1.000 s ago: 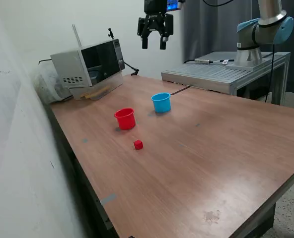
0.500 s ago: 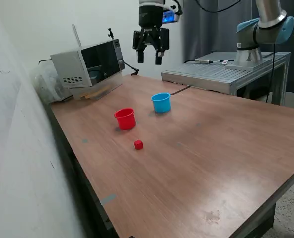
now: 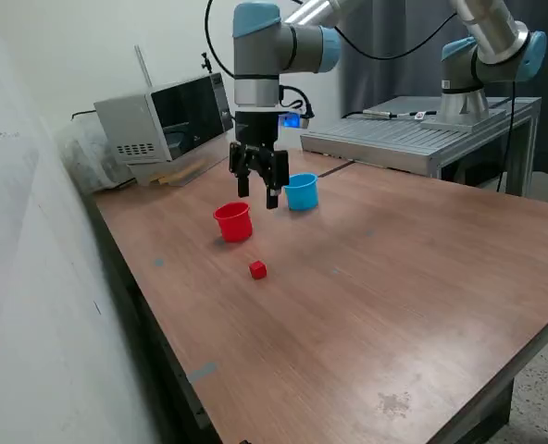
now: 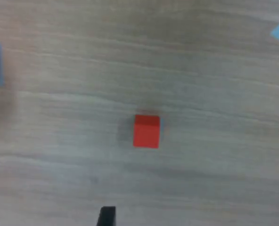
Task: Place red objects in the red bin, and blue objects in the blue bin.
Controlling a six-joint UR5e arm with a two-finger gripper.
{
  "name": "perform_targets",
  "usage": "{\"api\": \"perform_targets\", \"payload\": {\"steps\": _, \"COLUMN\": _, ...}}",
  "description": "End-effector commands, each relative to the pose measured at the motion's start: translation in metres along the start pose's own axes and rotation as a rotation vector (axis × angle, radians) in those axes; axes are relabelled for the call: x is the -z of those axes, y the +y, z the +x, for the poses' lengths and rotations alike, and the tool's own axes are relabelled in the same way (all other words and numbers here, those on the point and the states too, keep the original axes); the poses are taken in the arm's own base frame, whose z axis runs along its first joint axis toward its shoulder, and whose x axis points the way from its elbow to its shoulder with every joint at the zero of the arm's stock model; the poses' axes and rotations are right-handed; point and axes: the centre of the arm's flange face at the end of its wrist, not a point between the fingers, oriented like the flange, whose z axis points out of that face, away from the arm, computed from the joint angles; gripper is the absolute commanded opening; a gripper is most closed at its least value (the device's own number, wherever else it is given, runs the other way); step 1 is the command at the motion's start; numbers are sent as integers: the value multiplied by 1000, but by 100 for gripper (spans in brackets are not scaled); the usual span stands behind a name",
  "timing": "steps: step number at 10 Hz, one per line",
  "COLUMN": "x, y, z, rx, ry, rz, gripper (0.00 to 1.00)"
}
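Hanging above the tabletop (image 3: 394, 268), the gripper (image 3: 258, 192) is pointing straight down with its fingers (image 3: 242, 185) spread apart and holding nothing. In the exterior view it is sitting roughly over the red cube, in front of the red cup (image 3: 233, 222) and the light-blue cup (image 3: 301, 191), clear of both rims. One red cube (image 3: 257, 269) is lying on the bare wood, near the red cup and on the side closer to the camera, touching neither cup. The wrist view is showing the same red cube (image 4: 146, 131) flat on the wood grain, with two dark fingertips (image 4: 105, 217) appearing at the frame edge, well apart from the cube. A microwave (image 3: 163, 120) is standing at the tabletop's far corner. Both cups are standing upright; their contents cannot be told.
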Motion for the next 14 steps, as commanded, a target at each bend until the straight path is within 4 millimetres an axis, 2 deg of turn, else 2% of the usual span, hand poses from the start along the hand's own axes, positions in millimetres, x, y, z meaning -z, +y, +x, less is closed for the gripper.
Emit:
{"api": "perform_targets", "payload": {"steps": 1, "x": -46, "y": 2, "z": -1, "rx": -8, "ry": 0, "rz": 8, "gripper": 100}}
{"api": "perform_targets", "payload": {"steps": 3, "x": -67, "y": 2, "z": -1, "rx": -8, "ry": 1, "rz": 20, "gripper": 100}}
{"api": "perform_targets", "payload": {"steps": 8, "x": -102, "y": -5, "z": -3, "rx": -12, "ry": 2, "rz": 46, "gripper": 100}}
{"api": "perform_targets", "payload": {"steps": 11, "x": -112, "y": -3, "z": -5, "rx": -14, "ry": 2, "rz": 47, "gripper": 100}}
{"api": "perform_targets", "payload": {"steps": 14, "x": -113, "y": 0, "z": -24, "rx": -36, "ry": -4, "rz": 38, "gripper": 100}}
